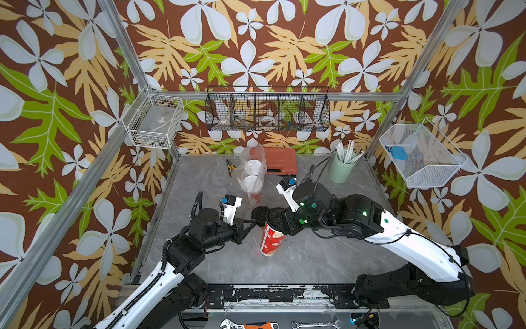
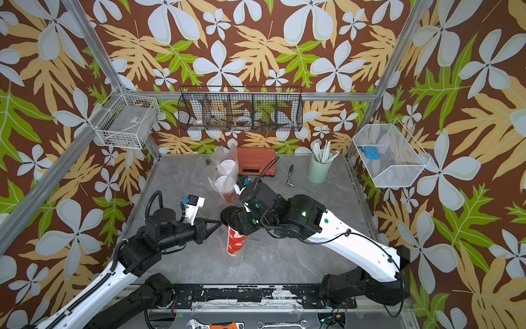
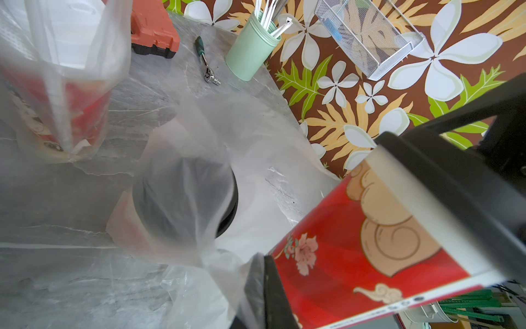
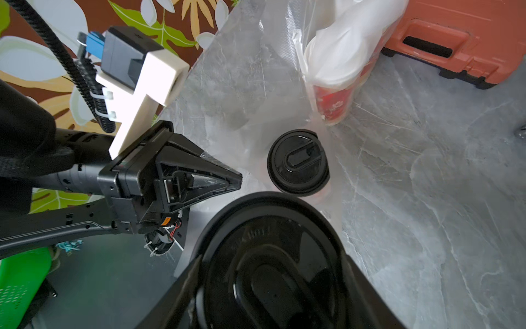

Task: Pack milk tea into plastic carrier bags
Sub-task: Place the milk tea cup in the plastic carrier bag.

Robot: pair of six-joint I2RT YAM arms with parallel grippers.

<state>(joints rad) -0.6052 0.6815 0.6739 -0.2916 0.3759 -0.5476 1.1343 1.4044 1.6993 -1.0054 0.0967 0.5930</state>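
One desk [image 1: 313, 256] carries the far bag [image 1: 257, 151], holding both white-lidded cups [image 1: 253, 166], and the near bag [image 3: 182, 136] (one black-lidded cup [image 4: 297, 162] inside), its film pinched in the left claw [image 1: 252, 221]; the right claw [image 1: 277, 219] grips a tilted cup [image 1: 271, 240]: upright it before lowering.

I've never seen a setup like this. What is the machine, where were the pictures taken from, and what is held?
It is two robot arms at a table, each ending in a two-fingered gripper. Two pictures look down from overhead; the other two come from cameras on the wrists. The left gripper is shut, pinching a clear bag in which a black-lidded cup stands. The right gripper holds a tilted cup by its black lid. At the back, a second bag holds two white-lidded cups. An orange case, a mint cup of straws and a ratchet are there too.
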